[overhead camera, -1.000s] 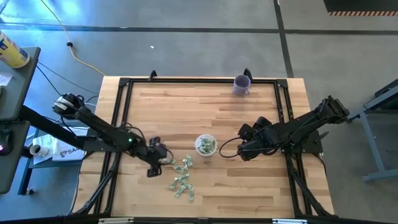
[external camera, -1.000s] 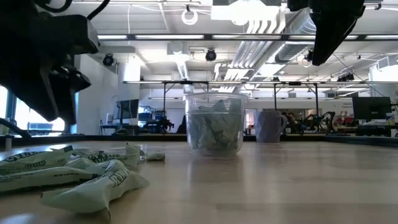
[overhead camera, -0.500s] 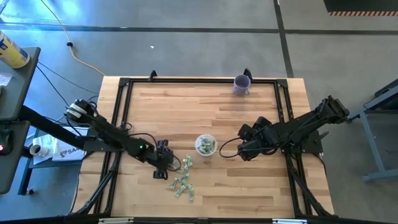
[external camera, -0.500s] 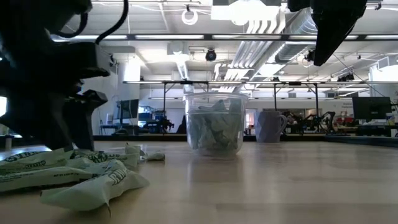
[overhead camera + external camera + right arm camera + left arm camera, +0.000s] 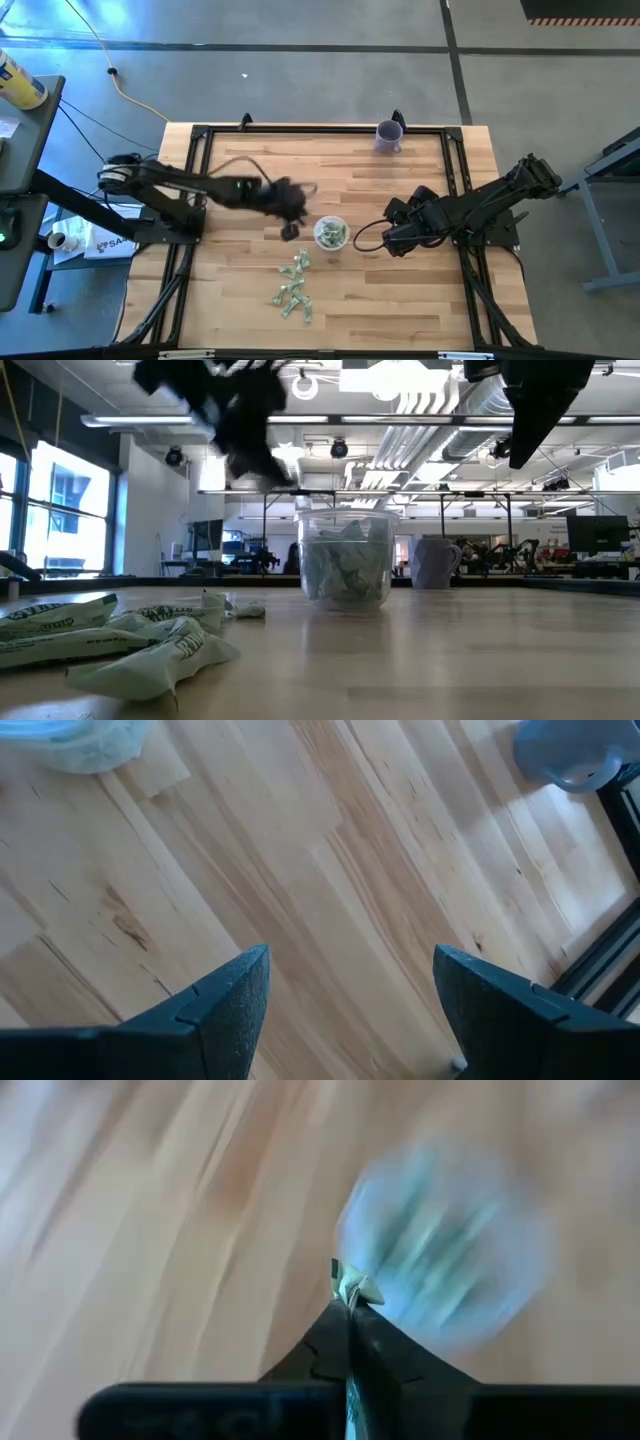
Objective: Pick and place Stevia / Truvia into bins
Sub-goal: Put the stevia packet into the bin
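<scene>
Several pale green and white Stevia / Truvia sachets (image 5: 293, 285) lie flat in a loose pile on the wooden table, left in the low view (image 5: 110, 640). The bin, a clear cup (image 5: 331, 233) holding more sachets, stands upright beyond them (image 5: 345, 560). My left gripper (image 5: 291, 226) hovers just left of the cup, above the table, shut on one sachet (image 5: 352, 1288); it is blurred in the low view (image 5: 250, 445). My right gripper (image 5: 390, 240) hangs open to the right of the cup, nothing between its fingers (image 5: 350, 1000). My left gripper pinches a sachet between its two shut fingers; only a small crumpled bit (image 5: 350, 1286) sticks out past the fingertips. The fingers slant down toward the table. The sachet is lifted clear of the table, and the fingers hide the rest of it.
A purple cup (image 5: 389, 135) stands at the table's far edge, right of the middle, also in the right wrist view (image 5: 575, 755). A black frame (image 5: 190, 200) runs around the tabletop. Bare wood lies between the clear cup and the far edge.
My left gripper went right onto the sachet pile, then rose and swung toward the far edge and the right, ending beside the clear cup. The pile and the cup stay where they were. My right arm has kept still.
</scene>
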`<state>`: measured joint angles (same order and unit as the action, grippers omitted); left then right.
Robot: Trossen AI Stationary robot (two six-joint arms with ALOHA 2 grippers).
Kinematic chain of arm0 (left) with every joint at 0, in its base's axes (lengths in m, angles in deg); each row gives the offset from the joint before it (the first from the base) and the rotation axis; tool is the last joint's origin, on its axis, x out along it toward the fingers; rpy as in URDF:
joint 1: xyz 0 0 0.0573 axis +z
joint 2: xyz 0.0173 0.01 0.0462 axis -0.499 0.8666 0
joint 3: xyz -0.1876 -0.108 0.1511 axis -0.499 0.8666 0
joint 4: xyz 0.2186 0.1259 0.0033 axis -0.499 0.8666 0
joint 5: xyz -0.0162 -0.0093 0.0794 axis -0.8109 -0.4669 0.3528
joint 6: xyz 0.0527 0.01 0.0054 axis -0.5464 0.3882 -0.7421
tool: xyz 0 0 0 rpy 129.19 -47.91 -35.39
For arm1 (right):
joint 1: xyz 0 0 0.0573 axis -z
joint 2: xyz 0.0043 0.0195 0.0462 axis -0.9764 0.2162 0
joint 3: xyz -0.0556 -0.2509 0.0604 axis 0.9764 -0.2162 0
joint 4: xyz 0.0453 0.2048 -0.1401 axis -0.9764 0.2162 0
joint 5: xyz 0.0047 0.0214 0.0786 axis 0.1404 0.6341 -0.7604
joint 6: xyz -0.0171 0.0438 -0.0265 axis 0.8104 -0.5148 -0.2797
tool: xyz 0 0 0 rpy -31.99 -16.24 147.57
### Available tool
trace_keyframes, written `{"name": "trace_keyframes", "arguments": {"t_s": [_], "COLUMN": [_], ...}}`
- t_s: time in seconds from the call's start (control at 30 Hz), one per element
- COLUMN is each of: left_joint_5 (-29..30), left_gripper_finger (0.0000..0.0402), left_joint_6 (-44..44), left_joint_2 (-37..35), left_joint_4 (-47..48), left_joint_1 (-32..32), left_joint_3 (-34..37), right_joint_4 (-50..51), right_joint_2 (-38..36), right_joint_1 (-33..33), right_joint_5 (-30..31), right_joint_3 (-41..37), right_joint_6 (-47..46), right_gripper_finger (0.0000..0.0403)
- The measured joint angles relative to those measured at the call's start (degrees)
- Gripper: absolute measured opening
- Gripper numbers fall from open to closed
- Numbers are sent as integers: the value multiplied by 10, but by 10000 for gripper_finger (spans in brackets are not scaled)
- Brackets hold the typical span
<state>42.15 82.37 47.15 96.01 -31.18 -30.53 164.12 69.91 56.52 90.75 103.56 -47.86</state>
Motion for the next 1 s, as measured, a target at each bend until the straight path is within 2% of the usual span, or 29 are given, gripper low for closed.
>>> {"name": "trace_keyframes", "arguments": {"t_s": [0.1,0.23,0.33,0.43,0.53,0.63,0.87,0.93,1.0], "left_joint_5": [-74,-99,-95,-64,-39,-20,115,117,82], "left_gripper_finger": [22,30,38,37,48,85,204,233,252], "left_joint_6": [-48,-73,-67,-49,-21,-19,-28,-27,-11], "left_joint_2": [0,60,135,199,235,223,180,168,164], "left_joint_4": [-41,-68,-53,-46,20,95,331,371,436], "left_joint_1": [10,0,-16,-33,-41,-46,-56,-55,-59], "left_joint_3": [-62,-119,-139,-154,-177,-230,-364,-373,-366], "right_joint_4": [0,0,0,1,1,3,3,1,0], "right_joint_2": [0,0,0,0,0,-1,-1,0,0], "right_joint_1": [0,0,0,-2,-5,-12,-16,-16,-16], "right_joint_5": [1,3,3,2,2,2,4,4,4], "right_joint_3": [0,0,0,0,0,0,0,0,0], "right_joint_6": [0,-3,-8,-20,-26,-32,-34,-32,-32], "right_gripper_finger": [271,271,271,271,271,271,271,271,271]}}
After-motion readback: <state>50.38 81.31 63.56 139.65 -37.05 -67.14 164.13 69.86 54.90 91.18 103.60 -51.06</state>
